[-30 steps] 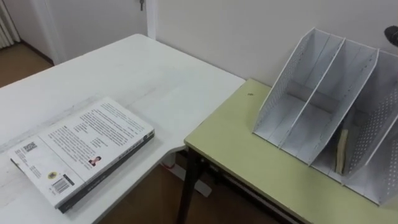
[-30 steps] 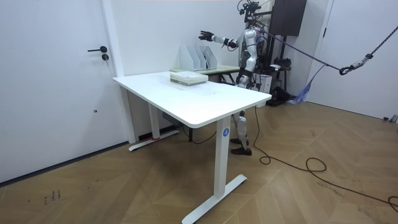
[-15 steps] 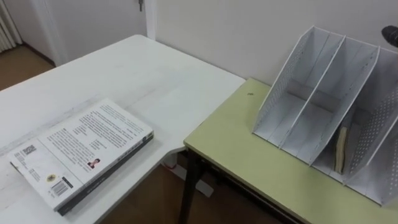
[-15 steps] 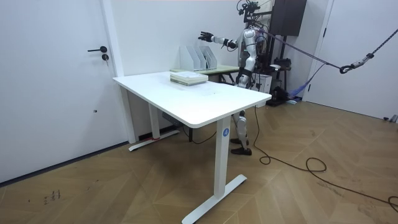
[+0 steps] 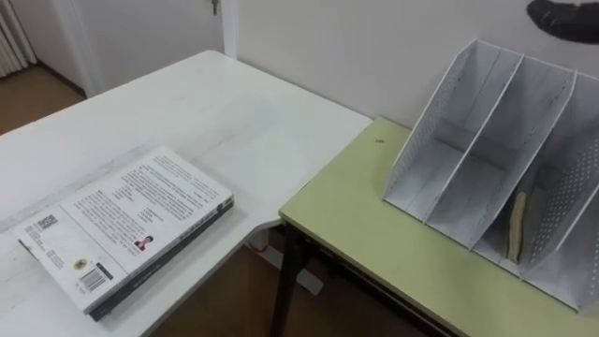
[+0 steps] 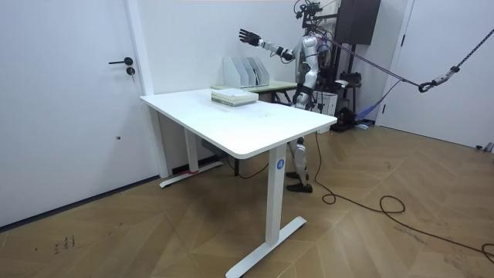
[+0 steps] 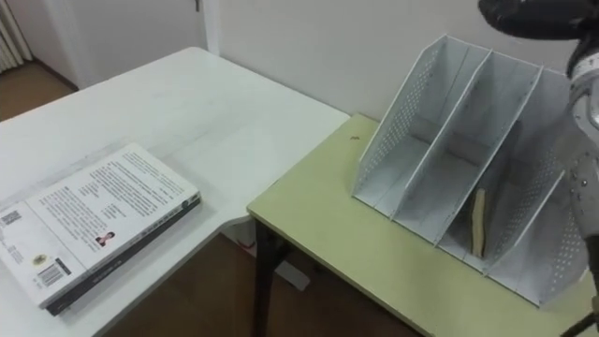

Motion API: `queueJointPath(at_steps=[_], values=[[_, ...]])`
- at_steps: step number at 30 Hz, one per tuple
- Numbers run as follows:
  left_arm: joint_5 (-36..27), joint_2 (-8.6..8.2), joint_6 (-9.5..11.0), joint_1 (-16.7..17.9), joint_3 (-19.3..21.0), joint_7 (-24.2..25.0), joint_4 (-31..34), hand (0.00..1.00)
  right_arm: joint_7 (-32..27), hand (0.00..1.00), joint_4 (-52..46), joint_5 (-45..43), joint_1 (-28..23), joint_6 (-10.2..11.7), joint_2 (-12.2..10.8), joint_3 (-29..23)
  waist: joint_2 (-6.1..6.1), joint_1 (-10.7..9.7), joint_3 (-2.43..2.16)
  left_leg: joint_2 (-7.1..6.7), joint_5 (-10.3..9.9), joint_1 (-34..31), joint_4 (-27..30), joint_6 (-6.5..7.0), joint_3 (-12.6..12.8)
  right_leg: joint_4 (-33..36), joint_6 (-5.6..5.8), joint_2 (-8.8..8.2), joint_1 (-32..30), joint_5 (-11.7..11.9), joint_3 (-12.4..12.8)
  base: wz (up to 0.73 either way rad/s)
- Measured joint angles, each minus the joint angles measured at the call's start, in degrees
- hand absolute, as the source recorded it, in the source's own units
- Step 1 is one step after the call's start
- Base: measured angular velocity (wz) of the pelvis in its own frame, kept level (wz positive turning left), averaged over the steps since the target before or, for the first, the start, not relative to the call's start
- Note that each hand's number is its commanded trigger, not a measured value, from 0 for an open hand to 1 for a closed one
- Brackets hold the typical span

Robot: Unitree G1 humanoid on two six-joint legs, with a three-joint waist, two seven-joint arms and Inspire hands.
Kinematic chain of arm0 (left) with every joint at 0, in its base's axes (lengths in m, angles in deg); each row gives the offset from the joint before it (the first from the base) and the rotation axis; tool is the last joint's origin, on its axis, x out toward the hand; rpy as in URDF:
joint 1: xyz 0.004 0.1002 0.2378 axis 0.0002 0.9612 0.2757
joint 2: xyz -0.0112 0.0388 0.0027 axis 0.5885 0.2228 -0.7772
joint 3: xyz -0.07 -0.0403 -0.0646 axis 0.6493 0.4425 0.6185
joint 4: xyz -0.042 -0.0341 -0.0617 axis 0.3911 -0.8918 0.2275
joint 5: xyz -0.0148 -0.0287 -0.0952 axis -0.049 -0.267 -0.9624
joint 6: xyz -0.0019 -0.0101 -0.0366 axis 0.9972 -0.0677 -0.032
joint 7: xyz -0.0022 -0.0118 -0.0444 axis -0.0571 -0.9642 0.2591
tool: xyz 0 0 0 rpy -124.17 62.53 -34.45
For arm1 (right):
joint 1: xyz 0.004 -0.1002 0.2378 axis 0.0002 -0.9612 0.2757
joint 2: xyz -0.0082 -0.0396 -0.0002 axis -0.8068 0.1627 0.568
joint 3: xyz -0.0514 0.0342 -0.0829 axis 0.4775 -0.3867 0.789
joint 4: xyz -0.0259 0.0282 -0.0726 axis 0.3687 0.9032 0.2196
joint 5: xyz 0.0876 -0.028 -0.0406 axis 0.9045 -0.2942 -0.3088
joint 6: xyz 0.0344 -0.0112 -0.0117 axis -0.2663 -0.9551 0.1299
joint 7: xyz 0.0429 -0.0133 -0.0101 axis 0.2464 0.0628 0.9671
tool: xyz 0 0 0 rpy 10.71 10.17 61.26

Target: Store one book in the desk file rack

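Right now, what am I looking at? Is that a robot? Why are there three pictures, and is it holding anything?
Yes, it is a robot. It stands on two legs and has two arms with hands a bit like ours. Two pictures come from cameras in its head, like two eyes looking down. The third comes from a camera across the room, where you see the whole robot behind the tables. A book lies flat on the white table. Beside that table is a green desk, and on it stands a white file rack with slots. Something thin and brownish leans in one slot. The dark shape at the top is the robot's right hand, up above the rack with its fingers spread. It holds nothing; the book is not picked up yet.
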Motion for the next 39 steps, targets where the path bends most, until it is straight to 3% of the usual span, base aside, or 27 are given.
queueJointPath(at_steps=[5,6,11,18,22,24,25,28,30,31,35,37,39], values=[[-0.93,0.50,0.00,-1.03,-1.94,0.03,-0.37,0.00,9.74,0.00,-8.10,-0.05,0.00,-0.51,-0.84,6.45,-0.25,1.24,0.50,0.00,0.00,0.58,-0.16,0.00,-0.35,0.00,0.01,-0.01,0.47,0.01,0.07,-0.02],[-0.93,0.43,-0.09,-1.10,-2.12,0.08,-0.28,0.00,12.68,0.00,-9.62,-0.22,-0.06,-1.02,-1.84,7.22,-0.28,1.21,0.48,-0.02,-0.01,0.50,-0.04,0.00,-0.36,0.01,0.03,-0.06,0.47,0.02,0.00,0.06],[-0.93,0.71,-0.62,-1.50,-2.48,0.59,0.23,0.00,25.56,0.00,-17.01,-0.11,-1.91,-2.21,-1.96,12.20,-0.43,1.89,0.37,0.00,0.00,0.04,0.04,0.00,-0.55,0.04,0.05,-0.06,0.27,0.04,-0.27,0.04],[-0.92,2.22,-1.09,-4.97,-6.07,3.02,-1.79,0.00,41.94,0.00,-18.71,-4.57,-13.21,-2.80,-4.01,20.19,-0.63,5.72,0.23,0.05,-0.03,0.58,0.44,-0.01,-0.80,0.06,-0.02,-0.12,1.06,0.12,-0.45,0.01],[-1.69,2.20,-1.21,-7.28,-8.22,4.26,-3.53,0.00,50.15,0.00,-18.90,-10.95,-19.19,-3.57,-5.33,25.32,0.67,7.72,1.08,0.12,-0.07,0.14,0.41,-0.01,-0.60,0.71,0.00,-0.13,0.64,0.42,-0.38,0.00],[-3.17,2.20,-1.24,-8.40,-9.18,4.52,-5.25,0.00,52.56,0.00,-18.66,-12.65,-21.20,-3.63,-6.24,26.27,1.00,7.78,1.10,0.09,-0.08,-0.57,0.58,0.00,-0.66,0.93,-0.02,-0.19,0.08,0.44,-0.46,0.00],[-3.17,2.20,-1.24,-8.27,-9.08,4.53,-5.22,0.00,53.19,0.00,-18.09,-13.32,-23.16,-3.63,-7.06,26.25,1.25,7.90,1.12,0.09,-0.05,-0.67,0.62,-0.02,-0.68,0.88,-0.05,-0.19,0.02,0.47,-0.47,0.00],[-4.32,1.90,-1.04,-7.12,-9.09,4.31,-5.19,0.00,54.45,0.00,-14.77,-16.80,-29.72,-2.71,-8.37,26.17,1.71,7.98,0.26,-0.01,-0.05,-0.50,0.95,0.00,-0.96,0.40,-0.02,-0.24,0.54,0.45,-0.74,0.06],[-5.07,1.67,-0.67,-6.68,-9.13,3.78,-4.92,0.00,53.76,0.00,-9.23,-21.62,-34.11,-2.01,-9.89,26.12,1.93,7.94,0.12,-0.10,-0.04,-0.43,0.98,0.01,-0.81,-0.05,0.07,-0.32,0.98,0.51,-0.99,0.11],[-5.53,1.39,-0.37,-6.64,-9.11,3.44,-5.03,0.00,52.33,0.00,-3.08,-24.04,-36.71,-2.09,-11.63,26.07,2.12,7.94,0.12,-0.15,-0.04,-0.45,0.98,0.01,-0.78,-0.11,0.11,-0.34,1.03,0.52,-0.96,0.06],[-6.62,-0.47,0.68,-6.14,-9.03,1.36,-5.23,0.00,48.00,0.00,11.23,-28.27,-44.15,-2.02,-15.01,23.83,3.53,7.42,0.00,-0.29,-0.04,-0.78,0.95,0.07,-0.50,-0.22,0.35,-0.64,0.86,0.41,-1.29,0.04],[-7.73,-1.70,1.88,-4.94,-9.02,0.96,-5.13,0.00,44.13,0.00,21.62,-28.27,-46.73,-0.56,-17.35,20.14,4.81,6.41,0.04,-0.35,-0.01,-0.44,0.73,0.13,-0.11,-0.21,0.53,-0.74,1.14,0.30,-1.21,0.00],[-7.66,-2.38,2.62,-4.33,-8.85,0.19,-5.36,0.00,40.82,0.00,28.72,-27.63,-47.31,0.68,-18.28,17.46,5.25,5.69,0.10,-0.41,0.11,-0.53,0.64,0.28,-0.15,-0.11,0.56,-0.82,0.84,0.25,-1.20,0.00]])
